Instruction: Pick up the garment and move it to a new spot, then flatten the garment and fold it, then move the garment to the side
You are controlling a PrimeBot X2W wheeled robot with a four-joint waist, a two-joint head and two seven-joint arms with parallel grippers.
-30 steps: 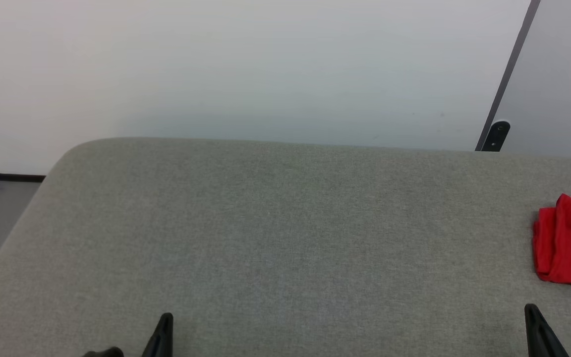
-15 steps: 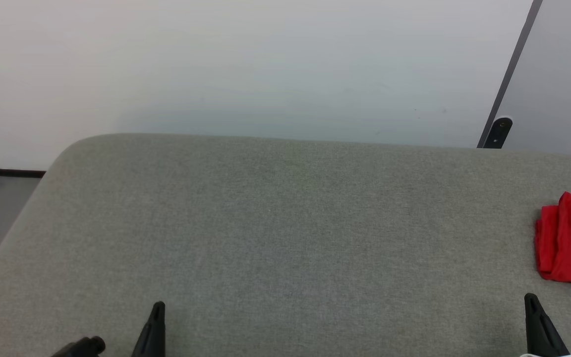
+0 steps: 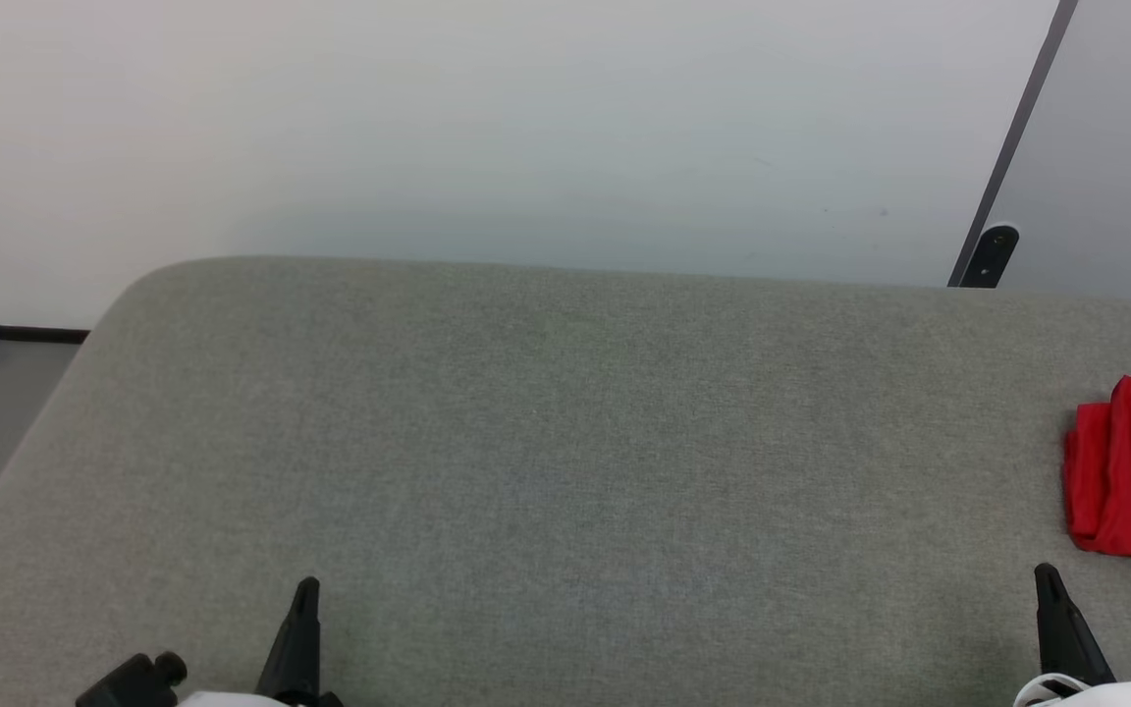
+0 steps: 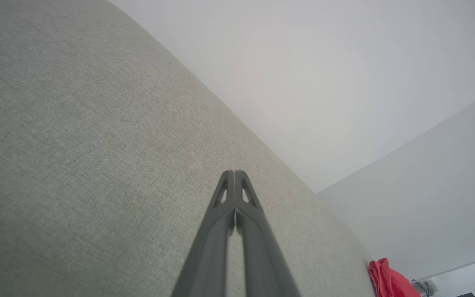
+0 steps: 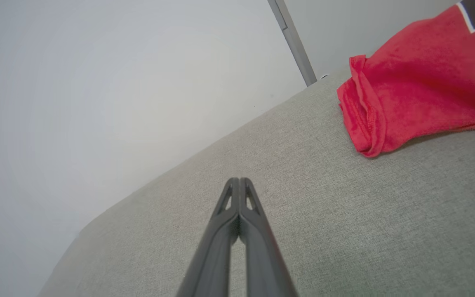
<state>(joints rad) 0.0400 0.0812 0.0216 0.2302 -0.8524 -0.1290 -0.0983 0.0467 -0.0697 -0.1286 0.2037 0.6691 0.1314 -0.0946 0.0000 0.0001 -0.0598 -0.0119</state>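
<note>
At the lower left of the head view, the left gripper (image 3: 305, 592) is pinched shut and holds nothing. The grey table top runs across the middle. At the lower right, the right gripper (image 3: 1047, 579) is pinched shut too, with nothing in it. It is held up over the table, clear of the cloth. The garment (image 3: 1130, 471) lies at the right edge, a red pile just above and right of that gripper, not touching it.
</note>
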